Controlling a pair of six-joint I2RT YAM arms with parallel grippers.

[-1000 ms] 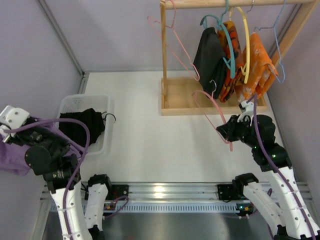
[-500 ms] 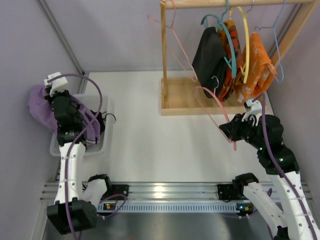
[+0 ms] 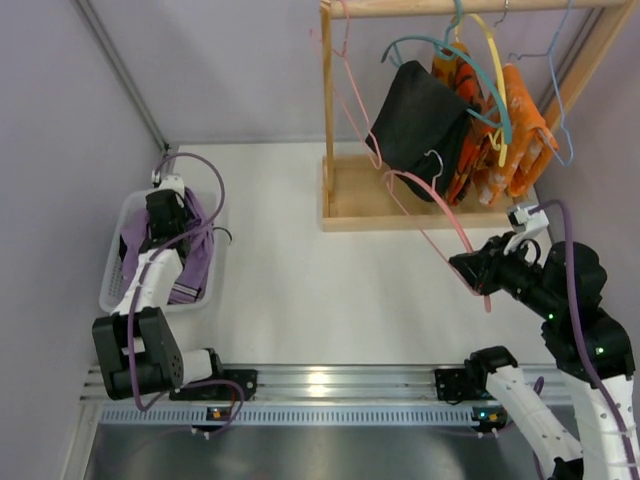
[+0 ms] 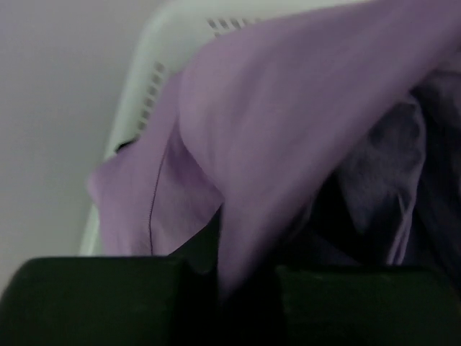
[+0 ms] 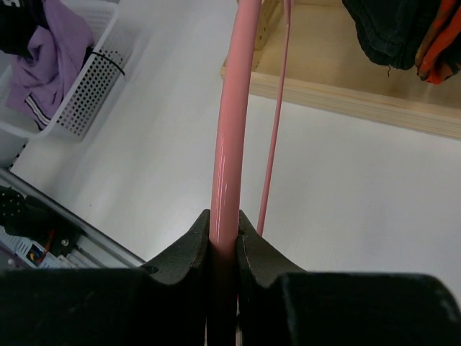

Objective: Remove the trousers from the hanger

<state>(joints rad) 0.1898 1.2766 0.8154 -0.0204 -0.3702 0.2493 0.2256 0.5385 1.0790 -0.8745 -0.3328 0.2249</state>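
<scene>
The purple trousers (image 3: 193, 265) are off the hanger and drape into the white basket (image 3: 112, 292) at the left. My left gripper (image 3: 166, 214) is over the basket, shut on a fold of the trousers (image 4: 288, 130), which runs down between its fingers (image 4: 230, 288). My right gripper (image 3: 478, 272) is shut on the bare pink hanger (image 3: 432, 218), at one end of its thick shoulder arm; in the right wrist view the pink bar (image 5: 229, 130) is pinched between my jaws (image 5: 224, 234). The hanger's hook end is up by the wooden rack.
A wooden rack (image 3: 400, 212) stands at the back right, with a black garment (image 3: 420, 130) and orange garments (image 3: 512, 140) on teal, yellow and blue hangers. A dark garment lies in the basket under the purple cloth. Grey walls close both sides.
My left arm swung from the far left into the basket, carrying the purple trousers down with it. My right gripper raised the pink hanger a little; the hanging garments swung.
</scene>
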